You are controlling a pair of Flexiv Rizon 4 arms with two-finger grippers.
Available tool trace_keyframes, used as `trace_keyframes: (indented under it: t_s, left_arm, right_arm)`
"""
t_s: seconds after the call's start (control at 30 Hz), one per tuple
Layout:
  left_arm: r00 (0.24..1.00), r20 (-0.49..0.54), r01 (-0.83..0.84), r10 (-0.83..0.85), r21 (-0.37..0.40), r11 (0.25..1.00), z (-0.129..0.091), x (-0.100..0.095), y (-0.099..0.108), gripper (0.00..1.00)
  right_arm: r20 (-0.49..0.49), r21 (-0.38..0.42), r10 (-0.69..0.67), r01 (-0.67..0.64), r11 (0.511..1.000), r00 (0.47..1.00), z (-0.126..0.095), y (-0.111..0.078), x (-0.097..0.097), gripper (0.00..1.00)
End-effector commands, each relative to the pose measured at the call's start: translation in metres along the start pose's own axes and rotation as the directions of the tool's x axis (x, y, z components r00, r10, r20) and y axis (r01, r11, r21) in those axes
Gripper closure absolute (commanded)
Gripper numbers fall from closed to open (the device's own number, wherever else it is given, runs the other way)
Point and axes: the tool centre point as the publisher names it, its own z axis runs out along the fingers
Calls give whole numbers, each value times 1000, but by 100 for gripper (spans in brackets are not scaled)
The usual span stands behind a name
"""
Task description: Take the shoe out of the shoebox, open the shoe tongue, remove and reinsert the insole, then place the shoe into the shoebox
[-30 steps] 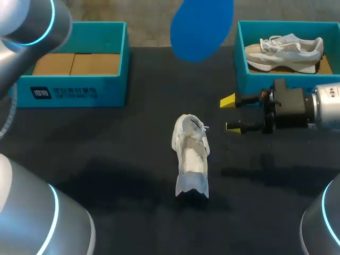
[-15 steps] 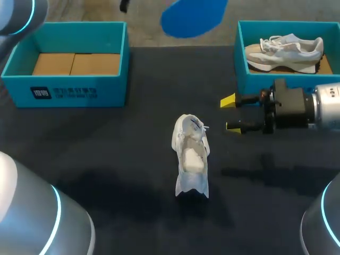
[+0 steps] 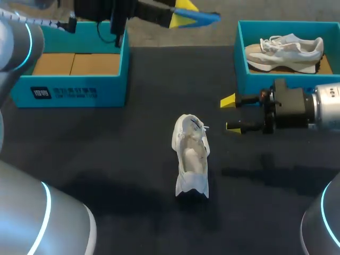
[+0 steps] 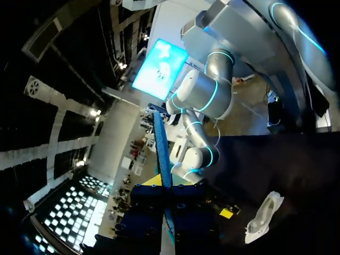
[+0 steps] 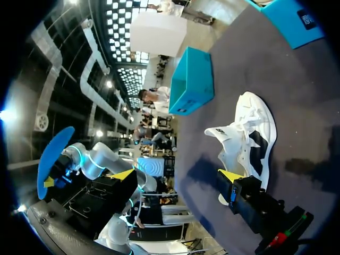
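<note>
Shoe white fabric | left claw pinching thin flat blue insole | right claw spread

Insole turned edge-on over the table's far edge

The blue insole, a broad oval facing the head camera a second ago, now shows as a thin sliver. The left gripper pinching it has swung into sight above the far edge. The left arm has shifted at the far left corner.
</note>
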Motion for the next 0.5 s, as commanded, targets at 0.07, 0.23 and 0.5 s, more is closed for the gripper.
trace_keyframes:
  t_s: [0.07,0.23,0.5]
  left_arm:
    - [942,169,-287,289,-40,957,0,39,6,100]
    - [934,176,-311,312,-29,950,3,54,12,100]
    - [938,152,-312,312,-25,950,4,58,14,100]
  right_arm:
    - [1,-2,0,0,1000,1000,2,0,0,0]
    - [1,-2,0,0,1000,1000,2,0,0,0]
    - [1,-2,0,0,1000,1000,2,0,0,0]
